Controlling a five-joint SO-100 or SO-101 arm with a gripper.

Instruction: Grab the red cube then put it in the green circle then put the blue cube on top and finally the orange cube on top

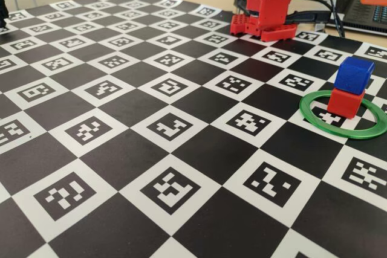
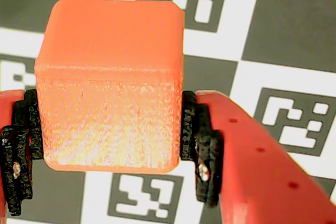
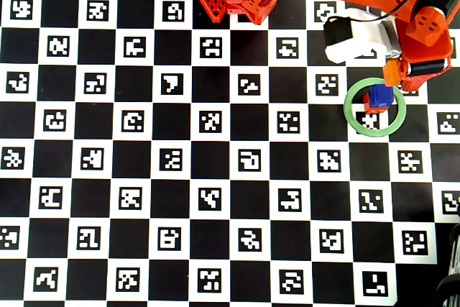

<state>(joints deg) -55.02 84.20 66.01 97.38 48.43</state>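
With our gripper (image 2: 107, 140) clamped on the orange cube (image 2: 110, 85), carried above the board just beside the green circle (image 3: 374, 104), we should centre it squarely over the blue cube (image 1: 354, 75) stacked on the red cube (image 1: 346, 102) and lower gently before letting go.
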